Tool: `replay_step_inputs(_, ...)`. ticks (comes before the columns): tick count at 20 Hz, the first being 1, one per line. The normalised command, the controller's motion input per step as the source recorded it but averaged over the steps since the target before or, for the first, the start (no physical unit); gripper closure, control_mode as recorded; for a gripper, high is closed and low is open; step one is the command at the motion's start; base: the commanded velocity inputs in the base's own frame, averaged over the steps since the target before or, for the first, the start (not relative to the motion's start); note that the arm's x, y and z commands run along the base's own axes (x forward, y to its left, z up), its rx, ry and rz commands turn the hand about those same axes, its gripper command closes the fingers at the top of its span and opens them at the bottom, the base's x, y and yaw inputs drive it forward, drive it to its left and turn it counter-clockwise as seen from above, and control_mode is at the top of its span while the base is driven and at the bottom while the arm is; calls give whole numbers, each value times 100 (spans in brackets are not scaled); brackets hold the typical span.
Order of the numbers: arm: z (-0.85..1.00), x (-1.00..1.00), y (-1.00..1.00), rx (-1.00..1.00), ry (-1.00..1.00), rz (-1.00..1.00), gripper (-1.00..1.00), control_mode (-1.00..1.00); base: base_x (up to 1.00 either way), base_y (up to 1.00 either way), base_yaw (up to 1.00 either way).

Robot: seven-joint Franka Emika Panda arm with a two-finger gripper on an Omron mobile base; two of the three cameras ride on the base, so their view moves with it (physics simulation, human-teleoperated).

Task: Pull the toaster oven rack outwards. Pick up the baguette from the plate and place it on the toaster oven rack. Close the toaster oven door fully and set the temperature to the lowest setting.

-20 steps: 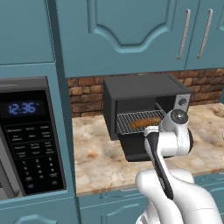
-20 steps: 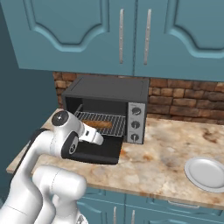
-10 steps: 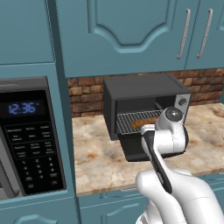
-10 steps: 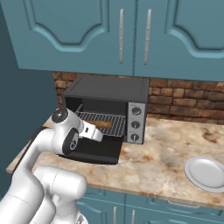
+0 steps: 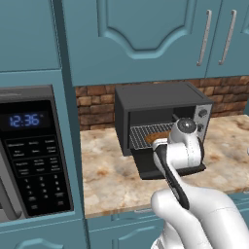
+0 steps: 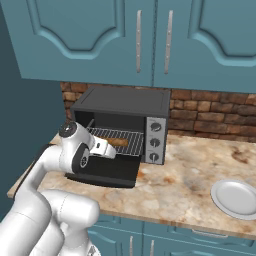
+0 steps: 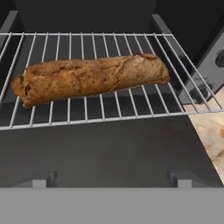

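The golden-brown baguette [image 7: 89, 78] lies on the silver wire toaster oven rack [image 7: 131, 105], above the lowered dark grey door [image 7: 105, 153]; the two-finger gripper [image 7: 112, 178] hangs spread wide, empty.

Toaster oven [image 5: 160, 109]: dark grey box, stood at the back of the counter [image 5: 109, 172] against the brick wall [image 5: 95, 104].
Toaster oven door [image 5: 163, 168]: hung open, lying flat toward the counter's front edge.
Toaster oven rack [image 5: 146, 136]: silver grid, visible in the cavity.
Baguette [image 5: 156, 136]: brown, lay on the rack, partly hidden by the arm [image 5: 187, 194].
Microwave [image 5: 31, 153]: black, blue clock digits, set left of the counter.
Cabinets [image 5: 146, 39]: teal, hung above.
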Motion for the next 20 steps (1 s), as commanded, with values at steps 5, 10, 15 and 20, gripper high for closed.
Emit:
replay_step_inputs(5, -44, 15, 18, -6, -9, 0, -100, -100, 0, 0, 0)
replay_step_inputs(10, -48, 12, 19, -8, -6, 0, -100, -100, 0, 0, 0)
replay_step_inputs(15, -50, 8, 22, -8, -2, 0, -100, -100, 0, 0, 0)
replay_step_inputs(20, -53, 6, 18, -7, 0, 0, -100, -100, 0, 0, 0)
